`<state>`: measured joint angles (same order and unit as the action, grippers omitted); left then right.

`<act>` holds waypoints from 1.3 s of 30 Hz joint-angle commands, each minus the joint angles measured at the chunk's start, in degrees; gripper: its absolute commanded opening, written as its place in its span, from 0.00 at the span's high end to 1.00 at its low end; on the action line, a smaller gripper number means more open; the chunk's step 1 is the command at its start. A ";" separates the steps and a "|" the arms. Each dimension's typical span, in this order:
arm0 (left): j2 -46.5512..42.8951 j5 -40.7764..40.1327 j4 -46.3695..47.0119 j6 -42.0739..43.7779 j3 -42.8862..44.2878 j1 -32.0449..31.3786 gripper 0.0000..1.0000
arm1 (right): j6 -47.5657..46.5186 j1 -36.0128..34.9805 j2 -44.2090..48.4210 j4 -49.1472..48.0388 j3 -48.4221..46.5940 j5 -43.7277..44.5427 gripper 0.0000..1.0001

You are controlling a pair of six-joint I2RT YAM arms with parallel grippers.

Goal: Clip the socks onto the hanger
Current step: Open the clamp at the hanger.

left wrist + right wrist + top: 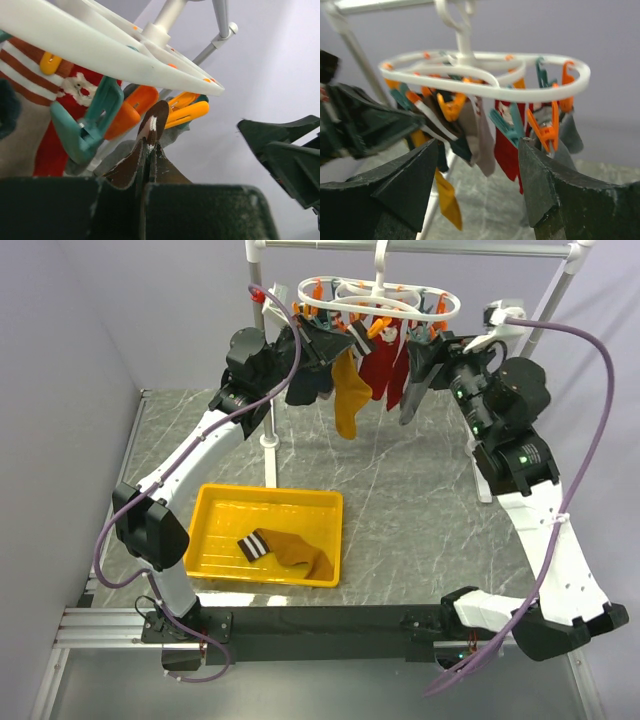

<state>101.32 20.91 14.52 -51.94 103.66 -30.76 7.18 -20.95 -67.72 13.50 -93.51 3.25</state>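
Observation:
The white oval hanger hangs from the rack and carries several socks. One mustard sock hangs from it by its striped cuff. My left gripper is shut on that cuff, just under an orange clip and the hanger ring. In the right wrist view an orange clip sits on the striped cuff, and the mustard sock dangles below. My right gripper is open and empty at the hanger's right side, near red and grey socks. The second mustard sock lies in the yellow tray.
The white rack pole stands just behind the tray. Navy, red and grey socks hang from the hanger. Grey walls close in the left and back. The marble tabletop lies between the arms.

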 commanded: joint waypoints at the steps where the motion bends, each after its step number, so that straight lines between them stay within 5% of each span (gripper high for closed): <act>1: -2.09 -1.22 0.68 2.63 2.34 -0.09 0.99 | -4.09 0.12 -1.52 0.92 0.27 5.18 0.29; 23: -3.14 -1.65 -0.28 5.96 1.90 -0.09 0.93 | -10.08 0.03 -11.11 -5.32 -6.68 7.83 0.32; 39: -4.29 -2.54 -1.25 8.52 1.37 -0.35 0.98 | -12.01 -0.14 -14.28 -4.53 -9.58 4.32 0.32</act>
<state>99.90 18.28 11.49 -44.60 103.66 -30.79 -3.07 -20.97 -81.78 10.33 -100.55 8.95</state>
